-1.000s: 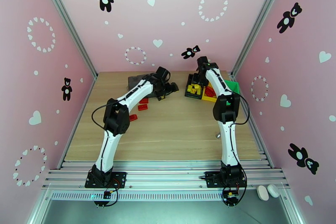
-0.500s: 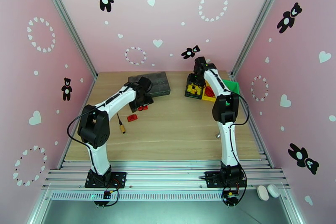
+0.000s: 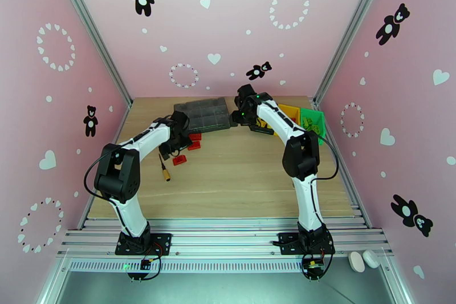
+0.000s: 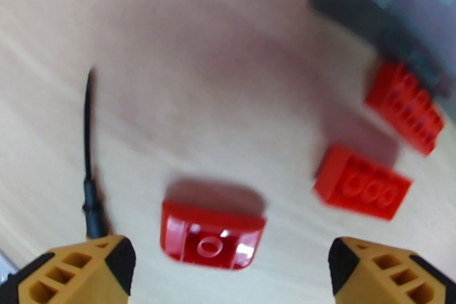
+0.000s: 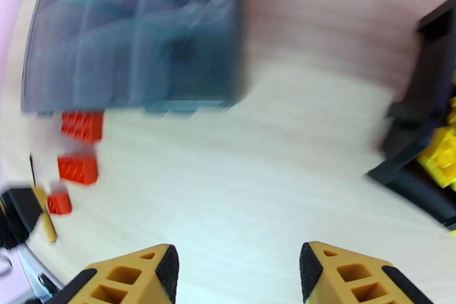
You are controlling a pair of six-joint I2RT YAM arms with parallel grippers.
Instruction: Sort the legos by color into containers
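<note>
The left pincer (image 4: 228,259) is released: its two orange fingers stand wide apart at the bottom corners of the left wrist view and grasp nothing. Between them, in the lower middle of the frame, one red lego (image 4: 211,236) lies on the worktop (image 4: 199,71). Two more red legos lie at the right, one in the middle right (image 4: 362,191) and one above it (image 4: 404,106). The upper one is just beside the dark organizer box (image 4: 387,8) in the upper right corner. At the left edge the thin dark shaft of the screwdriver (image 4: 88,185) is visible.

The right pincer (image 5: 236,268) is also released. Its fingers are apart at the bottom of the right wrist view, with only bare worktop between them. This view is blurred. At its right edge stands the black container (image 5: 419,88), and yellow legos (image 5: 442,157) lie in it.

In the top view the yellow container (image 3: 288,110) and the green container (image 3: 317,117) stand in the upper right part of the worktop, well apart from the three red legos at the centre left.
</note>
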